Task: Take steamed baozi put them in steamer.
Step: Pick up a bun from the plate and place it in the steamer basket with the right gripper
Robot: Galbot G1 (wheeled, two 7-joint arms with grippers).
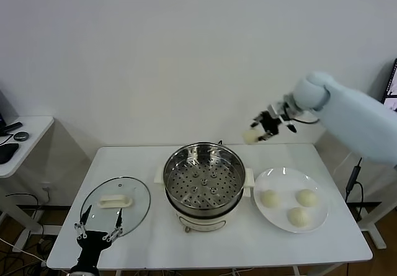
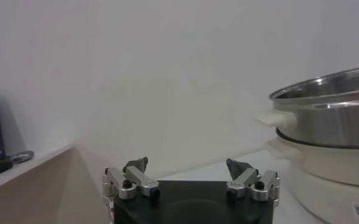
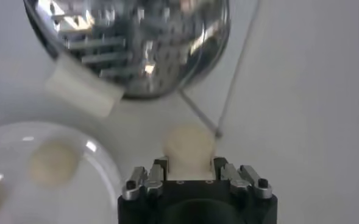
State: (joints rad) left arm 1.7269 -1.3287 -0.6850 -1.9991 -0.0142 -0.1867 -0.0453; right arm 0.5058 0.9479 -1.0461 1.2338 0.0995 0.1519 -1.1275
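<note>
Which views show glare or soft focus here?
Head view: highlights on the steamer rim and the glass lid, otherwise evenly lit. Right wrist view: strong reflections inside the steamer; the baozi in the right claw and the plate look soft. Left wrist view: background hazy.

A lab-like room: bare white wall (image 1: 155, 53), white table (image 1: 205, 251), side desk (image 1: 25, 139).
</note>
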